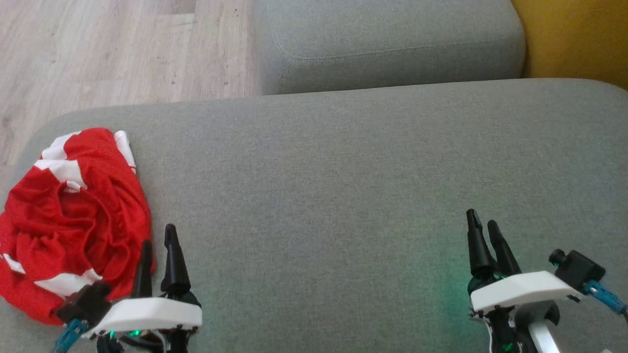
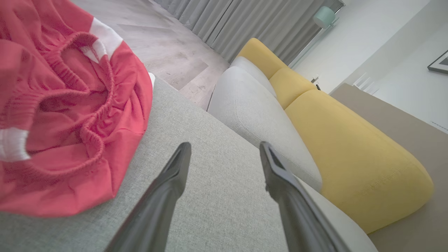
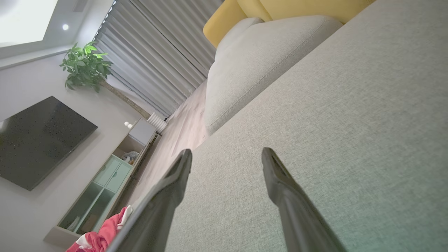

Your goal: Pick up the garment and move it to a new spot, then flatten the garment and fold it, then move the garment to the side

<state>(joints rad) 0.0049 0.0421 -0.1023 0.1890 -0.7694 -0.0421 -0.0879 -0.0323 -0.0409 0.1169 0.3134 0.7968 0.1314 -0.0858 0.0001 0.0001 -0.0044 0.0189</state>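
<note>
Nearest us, low in the head view: left gripper (image 1: 158, 236), fingers parted, nothing between them. Right gripper (image 1: 482, 218) likewise parted and empty, over bare fabric at the right of the grey seat cushion (image 1: 319, 166).

Garment (image 1: 73, 215): red with white bands, crumpled in a heap at the left end of the cushion, close to its rounded corner and the wood floor (image 1: 122, 49) beyond. The left wrist view shows a gathered elastic waistband lying uppermost in the heap.

Step in hand, as we judge it: the first, picking up the garment. Not yet begun; the cloth lies loose, with no finger closed on it.

Pose. Left arm low, fingers pointing away from the robot along the cushion, just beside the heap's right edge. In the head view the outer finger overlaps the red hem. In the wrist view the cloth lies to the left of both fingers, not between them. We cannot tell whether that finger touches it. Right arm mirrors this pose, well apart from the garment.

Next move, our estimate: the left gripper has to shift leftward over the heap, drop so its jaws straddle a raised fold (the waistband ridge looks the firmest hold), then close. The broad bare middle of the cushion offers a new spot. The right gripper likely joins in for flattening.
</note>
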